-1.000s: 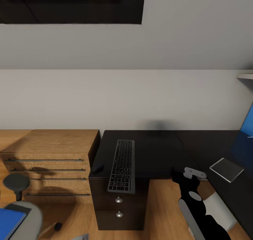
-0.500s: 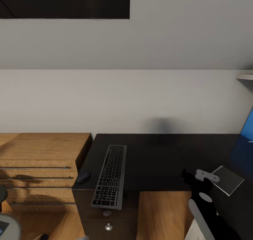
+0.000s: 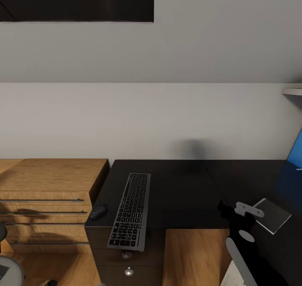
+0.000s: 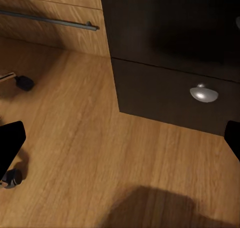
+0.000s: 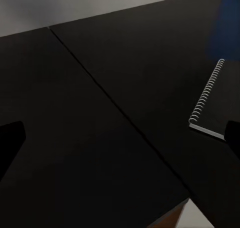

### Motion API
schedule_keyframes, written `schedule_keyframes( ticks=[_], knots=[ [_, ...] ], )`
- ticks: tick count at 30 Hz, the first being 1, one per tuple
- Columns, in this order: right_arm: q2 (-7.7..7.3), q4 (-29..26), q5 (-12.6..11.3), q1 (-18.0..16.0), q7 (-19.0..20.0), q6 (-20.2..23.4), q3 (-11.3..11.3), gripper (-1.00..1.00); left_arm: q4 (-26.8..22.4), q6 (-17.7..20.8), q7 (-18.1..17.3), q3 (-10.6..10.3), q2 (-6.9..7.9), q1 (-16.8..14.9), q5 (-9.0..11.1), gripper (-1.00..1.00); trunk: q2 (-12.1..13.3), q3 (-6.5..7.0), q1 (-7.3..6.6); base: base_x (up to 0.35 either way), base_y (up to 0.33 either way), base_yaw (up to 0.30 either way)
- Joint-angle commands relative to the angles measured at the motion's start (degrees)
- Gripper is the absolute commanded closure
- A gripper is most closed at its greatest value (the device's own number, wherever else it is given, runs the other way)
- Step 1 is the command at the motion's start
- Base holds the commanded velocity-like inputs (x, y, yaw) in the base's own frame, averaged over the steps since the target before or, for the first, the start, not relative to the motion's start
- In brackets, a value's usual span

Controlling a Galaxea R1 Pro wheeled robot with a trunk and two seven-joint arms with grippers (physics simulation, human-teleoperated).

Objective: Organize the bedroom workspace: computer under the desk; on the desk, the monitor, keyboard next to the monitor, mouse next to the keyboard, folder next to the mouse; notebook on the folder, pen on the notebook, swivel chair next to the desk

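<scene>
On the black desk (image 3: pixel 180 189) the keyboard (image 3: pixel 130 210) lies lengthwise, its near end over the front edge. The mouse (image 3: pixel 98 212) sits just left of it at the desk's corner. The grey notebook (image 3: pixel 272 214) lies flat to the right, its spiral edge showing in the right wrist view (image 5: pixel 212 100). My right gripper (image 3: pixel 226 208) hovers open over the desk top beside the notebook, its fingertips (image 5: pixel 10 143) wide apart and empty. My left gripper (image 4: pixel 120 143) is open low over the floor by the desk's drawers. A grey sliver of the swivel chair (image 3: pixel 7 273) shows. Folder, computer and pen are out of view.
A wooden dresser (image 3: pixel 50 185) stands against the desk's left side. Round silver knobs (image 3: pixel 128 271) mark the desk drawers (image 4: pixel 170 87). The monitor's blue screen (image 3: pixel 295 152) rises at the right edge. Chair casters (image 4: pixel 24 82) rest on the wooden floor near the left gripper.
The whole picture has shifted left and down, so the camera moved; the chair seat with the blue folder has slid out at the left. Keyboard, mouse and notebook lie as before.
</scene>
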Motion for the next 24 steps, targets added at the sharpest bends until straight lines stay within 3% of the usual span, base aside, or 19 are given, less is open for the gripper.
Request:
schedule_keyframes(
  ticks=[1,14,19,20,24],
  knots=[
    [-0.11,-0.04,-0.20,-0.04,-0.45,0.25,0.13,-1.00,0.05,-0.26,0.34,-0.17,0.10,-0.02,0.60,-1.00,-0.03,-0.05,0.00,0.000,0.000,0.000],
    [-0.30,1.52,-0.16,-0.06,-0.42,-0.19,-2.26,-1.00,6.56,-1.19,0.41,0.01,0.37,-0.02,0.52,-1.00,-0.03,-0.05,0.00,0.000,0.000,0.000],
    [-3.53,8.43,0.31,-1.98,-0.37,-4.54,-3.97,-1.00,8.40,-4.85,0.33,0.05,0.42,-0.02,0.58,-1.00,-0.03,-0.05,0.00,0.000,0.000,0.000],
    [-5.68,15.69,0.40,-5.82,-0.37,-7.88,-4.43,-1.00,9.29,-7.45,0.22,0.03,0.38,-0.02,0.59,-1.00,-0.03,-0.05,0.00,0.000,0.000,0.000],
    [-7.28,22.39,0.43,-9.21,-0.31,-10.35,-4.62,-1.00,9.79,-8.43,0.24,0.03,0.35,-0.02,0.59,-1.00,-0.03,-0.05,0.00,0.000,0.000,0.000]
  ],
)
